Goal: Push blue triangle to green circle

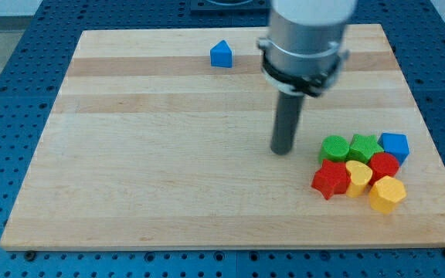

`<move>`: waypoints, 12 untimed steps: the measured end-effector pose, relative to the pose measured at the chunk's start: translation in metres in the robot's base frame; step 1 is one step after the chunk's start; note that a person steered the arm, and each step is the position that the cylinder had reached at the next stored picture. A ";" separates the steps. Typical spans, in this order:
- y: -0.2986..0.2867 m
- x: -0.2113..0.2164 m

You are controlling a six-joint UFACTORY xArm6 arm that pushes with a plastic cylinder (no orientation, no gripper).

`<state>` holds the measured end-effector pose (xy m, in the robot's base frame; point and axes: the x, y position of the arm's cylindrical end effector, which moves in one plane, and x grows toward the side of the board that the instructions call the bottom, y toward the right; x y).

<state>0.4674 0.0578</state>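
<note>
The blue triangle (221,54) sits alone near the board's top edge, left of centre. The green circle (333,147) is at the top left of a cluster of blocks at the view's lower right. My tip (283,150) rests on the board just left of the green circle, with a small gap between them, and far below and right of the blue triangle.
The cluster also holds a green star (365,146), a blue block (394,146), a red star (331,179), a yellow heart (358,176), a red block (383,165) and a yellow hexagon (387,193). The wooden board (130,170) lies on a blue perforated table.
</note>
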 end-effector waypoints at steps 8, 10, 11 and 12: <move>-0.046 -0.214; -0.051 -0.211; -0.069 -0.213; -0.078 -0.211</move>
<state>0.2563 -0.0207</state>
